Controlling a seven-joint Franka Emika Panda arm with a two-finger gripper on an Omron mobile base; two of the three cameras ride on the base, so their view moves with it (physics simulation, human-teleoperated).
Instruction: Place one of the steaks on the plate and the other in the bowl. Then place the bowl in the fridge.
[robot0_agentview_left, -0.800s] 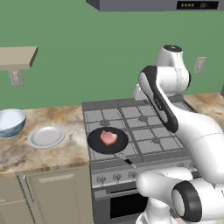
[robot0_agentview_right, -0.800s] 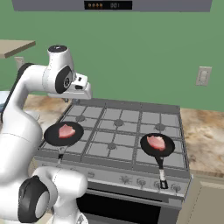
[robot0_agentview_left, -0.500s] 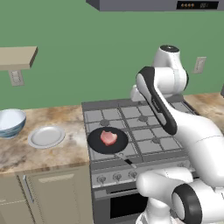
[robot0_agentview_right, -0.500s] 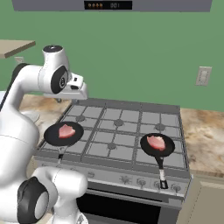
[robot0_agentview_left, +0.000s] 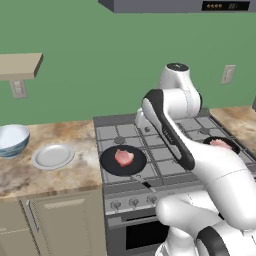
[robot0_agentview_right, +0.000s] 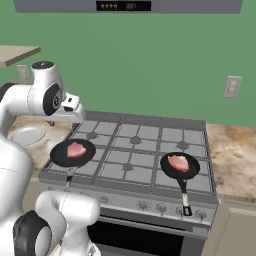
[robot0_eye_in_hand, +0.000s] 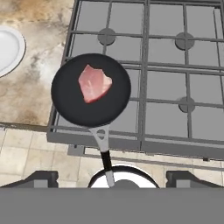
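White arm (robot0_agentview_left: 172, 125) raised, end effector (robot0_eye_in_hand: 112, 177) open above steak (robot0_eye_in_hand: 93, 83).

Matt black frying pan (robot0_eye_in_hand: 91, 90) under glistening pink raw steak (robot0_eye_in_hand: 93, 83), smooth glazed white plate (robot0_agentview_left: 53, 156), glossy blue-patterned bowl (robot0_agentview_left: 12, 140), dull grey metal stove grates (robot0_agentview_right: 135, 150), mottled polished-stone counter (robot0_agentview_left: 55, 175), matt pale wooden shelf (robot0_agentview_left: 19, 66).
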